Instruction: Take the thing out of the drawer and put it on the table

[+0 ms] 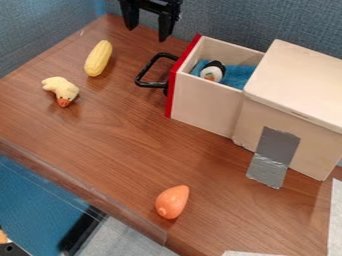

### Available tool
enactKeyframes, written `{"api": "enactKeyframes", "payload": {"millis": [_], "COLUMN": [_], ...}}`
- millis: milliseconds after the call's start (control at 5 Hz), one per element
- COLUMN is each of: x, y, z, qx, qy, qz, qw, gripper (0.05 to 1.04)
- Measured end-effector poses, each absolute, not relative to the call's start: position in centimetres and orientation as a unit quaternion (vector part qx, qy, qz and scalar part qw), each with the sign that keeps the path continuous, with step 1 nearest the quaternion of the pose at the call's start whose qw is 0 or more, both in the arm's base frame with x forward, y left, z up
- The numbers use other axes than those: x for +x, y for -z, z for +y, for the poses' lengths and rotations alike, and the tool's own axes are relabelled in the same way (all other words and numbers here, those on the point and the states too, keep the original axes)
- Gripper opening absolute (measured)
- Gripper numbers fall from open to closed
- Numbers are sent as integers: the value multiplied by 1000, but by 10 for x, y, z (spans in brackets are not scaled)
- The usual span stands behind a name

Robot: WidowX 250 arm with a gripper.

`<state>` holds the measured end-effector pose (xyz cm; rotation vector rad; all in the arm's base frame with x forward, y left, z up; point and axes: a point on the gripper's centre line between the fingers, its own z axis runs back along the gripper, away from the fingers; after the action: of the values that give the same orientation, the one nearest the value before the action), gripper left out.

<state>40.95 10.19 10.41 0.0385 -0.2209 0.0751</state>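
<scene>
Yellow toy corn cob point(99, 58) lay at upper left, tilted, its upper end toward the right. Small pale-yellow toy duck point(61, 90), orange beak toward the bottom of the view, lay near the cob, below and left of it; the two were apart. Orange rounded object point(172, 202), broad at its lower end and tapered at the upper, sat at lower center, well apart from both. Grey tape point(274, 146) was at right, its lower part shinier and wrinkled. Blue-grey textured panels point(40, 30) stood behind. A white strip point(335, 220) ran along the lower right edge.
</scene>
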Motion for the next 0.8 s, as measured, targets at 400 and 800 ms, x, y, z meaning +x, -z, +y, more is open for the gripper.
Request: {"api": "enactKeyframes", "payload": {"millis": [400, 800], "x": [412, 423], "y": [-85, -95], "z": [83, 32], "qx": [-11, -38], "qy": [-13, 71], "qz": [-97, -123], "qw": [995, 989], "gripper": [1001, 999]}}
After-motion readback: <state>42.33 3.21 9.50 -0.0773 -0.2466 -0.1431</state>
